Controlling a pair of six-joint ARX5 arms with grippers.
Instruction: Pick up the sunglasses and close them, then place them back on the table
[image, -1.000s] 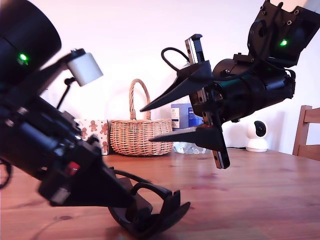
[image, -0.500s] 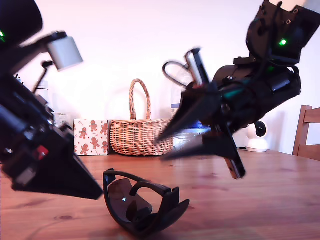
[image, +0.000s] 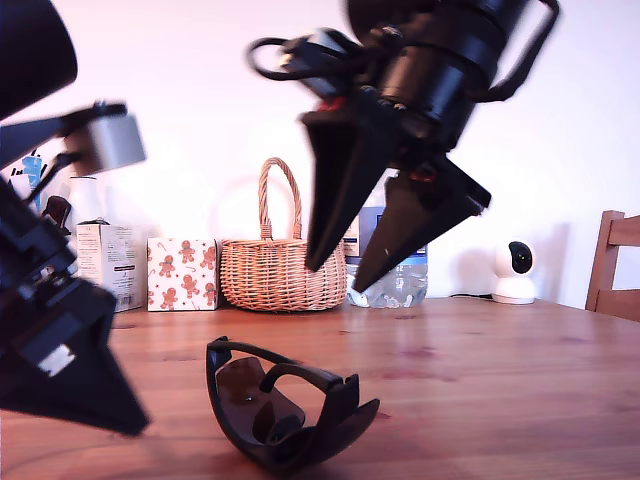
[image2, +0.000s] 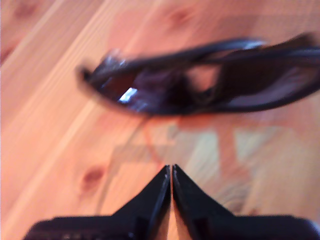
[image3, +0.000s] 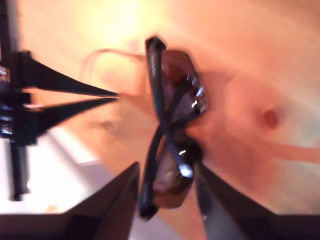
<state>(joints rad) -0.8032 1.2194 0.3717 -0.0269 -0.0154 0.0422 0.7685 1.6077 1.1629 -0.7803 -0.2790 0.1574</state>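
Nearest in the exterior view, matte black wraparound sunglasses (image: 285, 415) with dark lenses lie on the reddish-brown wooden plank table (image: 520, 390), low in the picture and a little toward the exterior view's left, with both temple arms crossed over the lenses.

My first gripper (image2: 171, 172), black with pointed fingers, is blurred at the exterior view's left edge, near the sunglasses and apart from them. In the first wrist view its jaws are pressed together with nothing between them, pointing at the sunglasses over bare wood.

My second gripper (image: 345, 275), also black, hangs above the sunglasses near the middle of the exterior view, tips pointing down. Its jaws stand well apart and hold nothing; in the second wrist view the sunglasses (image3: 170, 145) lie below and between the spread fingers (image3: 115, 200).

Along the table's far edge stand a woven wicker basket (image: 282, 270) with a tall hoop handle, a gingerbread-patterned box (image: 182, 274), a clear plastic bottle (image: 395, 270) and a small white round camera (image: 515, 272). A wooden chair (image: 613, 265) shows at the exterior view's right edge.
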